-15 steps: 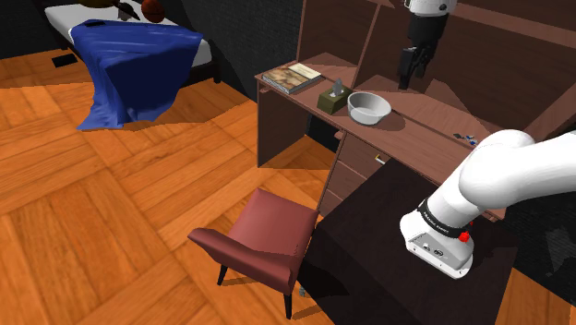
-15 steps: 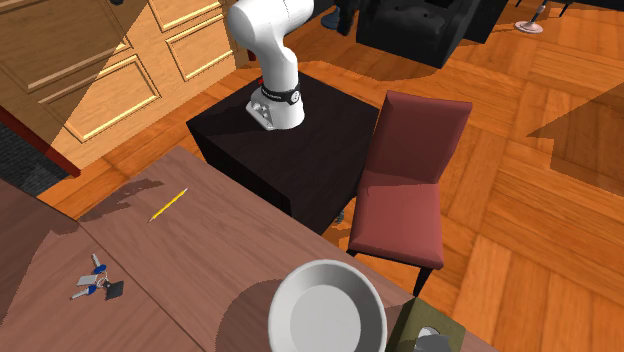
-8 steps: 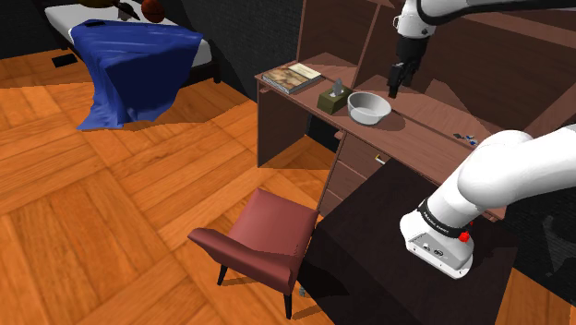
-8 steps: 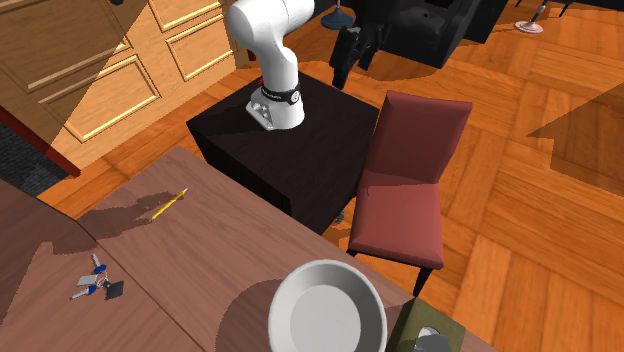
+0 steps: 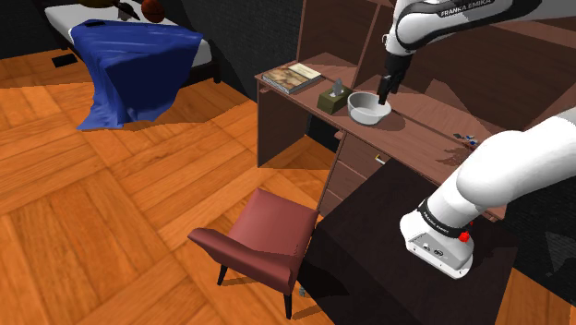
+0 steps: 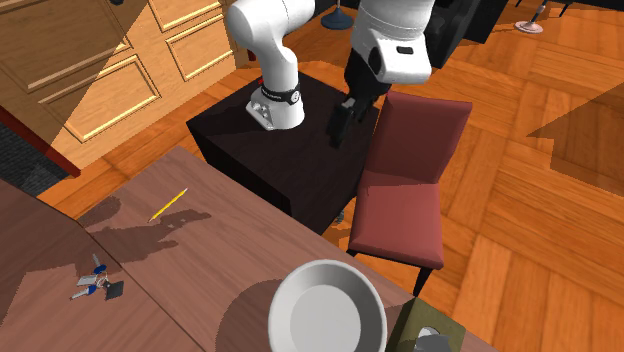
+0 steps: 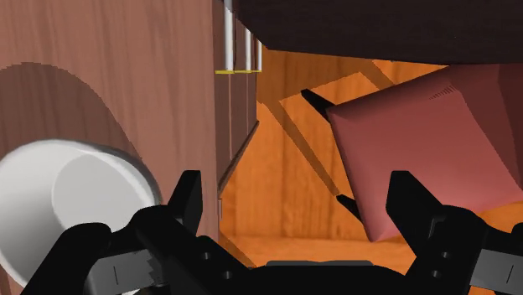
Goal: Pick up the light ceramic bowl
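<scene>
Brown surface (image 5: 434, 115), red chair (image 5: 272, 231) in front of it. Pale grey bowl (image 5: 368, 108) sits upright on the surface near its front edge. Gripper (image 5: 383, 90) hangs well above the bowl's rim and to one side. Fingers (image 7: 191, 201) are apart, bowl off to one side, not between them. Tissue box (image 5: 333, 95) is just beside the bowl.

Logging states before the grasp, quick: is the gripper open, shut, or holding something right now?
Gripper: open, holding nothing; the white bowl lies outside one finger, not between the two.
</scene>
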`<move>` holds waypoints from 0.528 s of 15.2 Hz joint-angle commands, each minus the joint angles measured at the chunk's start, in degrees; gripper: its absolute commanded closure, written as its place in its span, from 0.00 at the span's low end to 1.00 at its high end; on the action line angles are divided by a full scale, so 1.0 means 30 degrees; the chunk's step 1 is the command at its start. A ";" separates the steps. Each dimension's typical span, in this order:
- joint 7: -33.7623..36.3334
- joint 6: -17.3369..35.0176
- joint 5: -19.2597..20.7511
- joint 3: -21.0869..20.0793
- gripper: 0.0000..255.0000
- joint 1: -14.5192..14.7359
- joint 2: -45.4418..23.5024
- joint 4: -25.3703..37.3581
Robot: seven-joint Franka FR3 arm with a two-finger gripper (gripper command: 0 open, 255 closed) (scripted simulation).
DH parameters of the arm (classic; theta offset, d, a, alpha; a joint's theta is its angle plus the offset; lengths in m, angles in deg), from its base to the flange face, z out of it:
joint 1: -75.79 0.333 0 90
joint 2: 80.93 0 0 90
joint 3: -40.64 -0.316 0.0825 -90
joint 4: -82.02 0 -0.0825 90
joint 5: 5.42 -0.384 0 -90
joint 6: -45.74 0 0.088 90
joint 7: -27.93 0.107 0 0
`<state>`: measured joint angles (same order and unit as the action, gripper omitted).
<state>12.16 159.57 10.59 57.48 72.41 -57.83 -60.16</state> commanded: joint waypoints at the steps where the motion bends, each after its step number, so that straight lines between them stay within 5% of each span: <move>1: -0.0642 0.1296 0.0067 0.0561 0.00 -0.0064 -0.1267 0.0291; 8: -0.3280 0.5467 -0.0953 0.2179 0.00 -0.0211 -0.6328 0.1995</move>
<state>3.46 173.99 8.44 63.51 71.79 -74.51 -54.91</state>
